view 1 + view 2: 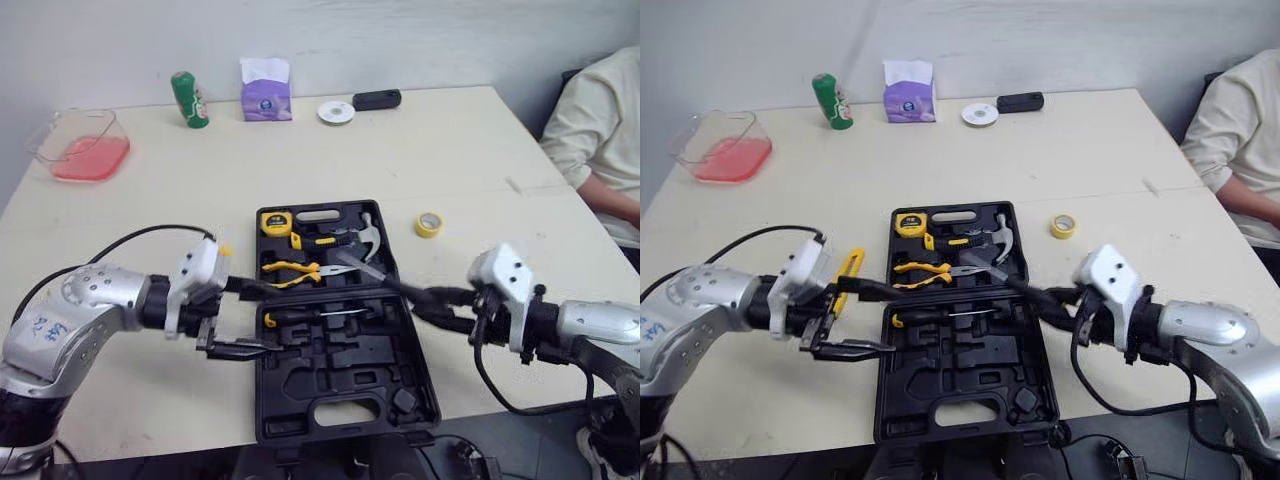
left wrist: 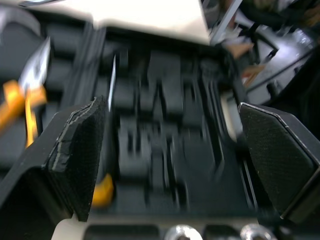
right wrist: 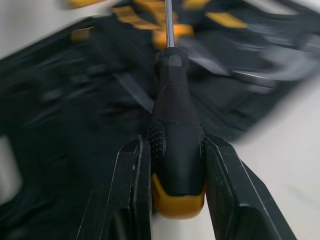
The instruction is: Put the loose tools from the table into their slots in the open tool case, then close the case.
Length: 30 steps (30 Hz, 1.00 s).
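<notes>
**Tool case open at the near centre of the table, one screwdriver in the robot's grip**

A pale beige table (image 1: 150, 200) spans the scene, with a person in a cream sleeve (image 1: 600, 130) seated at its far right corner.

An open black plastic tool case (image 1: 300, 395) lies at the near centre, both halves flat on the tabletop.
- **Far half:** it holds a yellow tape measure (image 1: 276, 222), yellow-handled pliers (image 1: 290, 270) and a silver-headed hammer (image 1: 366, 238).
- **Near half:** a slim black-and-yellow screwdriver (image 1: 305, 314) sits in a slot along the hinge side. The other moulded recesses show bare black plastic.

At the far left, a clear plastic tub (image 1: 42, 140) holds something pink-red; whether it is liquid or cloth cannot be told.

The left gripper (image 1: 258, 319) hovers at the case's left edge, its jaws wide apart with nothing between them. The right gripper (image 1: 438, 305) hangs at the case's right edge. Its jaws are clamped on the black handle of a yellow-capped screwdriver (image 3: 175, 115), whose steel shaft points left over the case.

A yellow-and-black bar-shaped tool (image 1: 847, 275) lies on the table just left of the case, beside the left gripper.

Along the far edge, from left to right, stand a green bottle (image 1: 190, 100), a purple tissue pack (image 1: 266, 98) with white tissue poking out, a white disc (image 1: 336, 112) and a black oblong object (image 1: 376, 99). A small yellow roll of tape (image 1: 429, 224) rests right of the case.
</notes>
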Available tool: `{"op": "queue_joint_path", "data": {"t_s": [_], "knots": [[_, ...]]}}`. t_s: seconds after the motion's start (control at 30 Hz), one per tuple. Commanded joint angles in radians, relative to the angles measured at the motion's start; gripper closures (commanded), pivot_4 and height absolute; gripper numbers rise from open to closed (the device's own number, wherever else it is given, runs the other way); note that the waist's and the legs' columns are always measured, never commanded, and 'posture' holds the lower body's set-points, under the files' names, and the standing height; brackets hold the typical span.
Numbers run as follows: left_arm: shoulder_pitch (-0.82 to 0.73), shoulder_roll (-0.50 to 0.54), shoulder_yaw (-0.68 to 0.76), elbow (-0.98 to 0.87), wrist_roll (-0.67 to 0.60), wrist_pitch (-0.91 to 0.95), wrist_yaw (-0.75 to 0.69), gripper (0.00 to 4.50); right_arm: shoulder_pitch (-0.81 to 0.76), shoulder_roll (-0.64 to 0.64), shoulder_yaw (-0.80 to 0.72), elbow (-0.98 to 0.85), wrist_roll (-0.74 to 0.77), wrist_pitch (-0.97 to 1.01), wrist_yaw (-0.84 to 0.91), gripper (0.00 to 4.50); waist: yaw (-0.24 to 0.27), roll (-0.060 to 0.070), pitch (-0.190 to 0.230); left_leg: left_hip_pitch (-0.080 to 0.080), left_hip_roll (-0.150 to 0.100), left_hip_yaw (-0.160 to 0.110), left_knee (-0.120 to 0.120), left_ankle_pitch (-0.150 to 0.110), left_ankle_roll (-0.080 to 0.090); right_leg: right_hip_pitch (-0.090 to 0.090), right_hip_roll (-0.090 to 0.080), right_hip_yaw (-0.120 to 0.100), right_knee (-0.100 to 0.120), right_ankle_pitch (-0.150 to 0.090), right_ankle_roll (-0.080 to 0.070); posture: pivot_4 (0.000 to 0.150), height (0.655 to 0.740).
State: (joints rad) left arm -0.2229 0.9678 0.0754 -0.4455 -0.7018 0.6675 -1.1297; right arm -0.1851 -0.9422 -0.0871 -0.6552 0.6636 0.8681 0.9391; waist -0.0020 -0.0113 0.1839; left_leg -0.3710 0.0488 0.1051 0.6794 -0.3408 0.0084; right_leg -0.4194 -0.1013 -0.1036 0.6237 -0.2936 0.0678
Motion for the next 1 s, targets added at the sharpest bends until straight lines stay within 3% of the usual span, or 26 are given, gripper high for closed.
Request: {"op": "queue_joint_path", "data": {"t_s": [0.03,0.13,0.53,0.97,1.0], "knots": [[0.034,0.033,0.027,-0.053,0.042,-0.061,-0.024,0.0,-0.105,-0.029,0.167,0.04,-0.051,-0.068,0.138,3.53,0.005,-0.001,0.001,-0.001,0.0,-0.002,0.0,0.0,0.0,0.0,-0.001,-0.001,0.0,0.0,0.0,0.15,0.7244],[0.059,0.037,0.016,-0.049,0.081,-0.105,-0.028,0.0,-0.182,-0.038,0.283,0.088,-0.125,-0.107,0.188,3.53,0.003,0.0,0.001,-0.001,-0.002,-0.001,0.001,0.0,-0.001,0.0,-0.007,-0.003,0.0,0.0,0.0,0.15,0.7244],[0.075,0.021,0.015,-0.048,0.099,-0.144,-0.015,0.0,-0.298,-0.037,0.41,0.254,-0.309,-0.254,0.279,3.53,0.0,0.0,0.001,-0.002,-0.002,0.001,0.002,0.001,-0.003,0.0,-0.008,-0.004,-0.001,0.0,0.001,0.15,0.7244],[0.025,-0.015,-0.02,-0.045,0.108,-0.139,0.0,0.0,-0.316,0.005,0.403,0.294,-0.353,-0.263,0.278,3.53,0.0,0.0,0.001,-0.001,-0.002,0.003,0.002,0.002,-0.004,0.0,-0.008,-0.004,0.002,0.0,0.001,0.15,0.7244],[0.022,-0.017,-0.023,-0.046,0.108,-0.138,0.002,0.0,-0.318,0.003,0.396,0.284,-0.34,-0.249,0.284,3.03,0.0,0.0,0.001,-0.001,-0.002,0.003,0.002,0.002,-0.004,0.0,-0.008,-0.004,0.002,0.0,0.001,0.15,0.7244]]}}
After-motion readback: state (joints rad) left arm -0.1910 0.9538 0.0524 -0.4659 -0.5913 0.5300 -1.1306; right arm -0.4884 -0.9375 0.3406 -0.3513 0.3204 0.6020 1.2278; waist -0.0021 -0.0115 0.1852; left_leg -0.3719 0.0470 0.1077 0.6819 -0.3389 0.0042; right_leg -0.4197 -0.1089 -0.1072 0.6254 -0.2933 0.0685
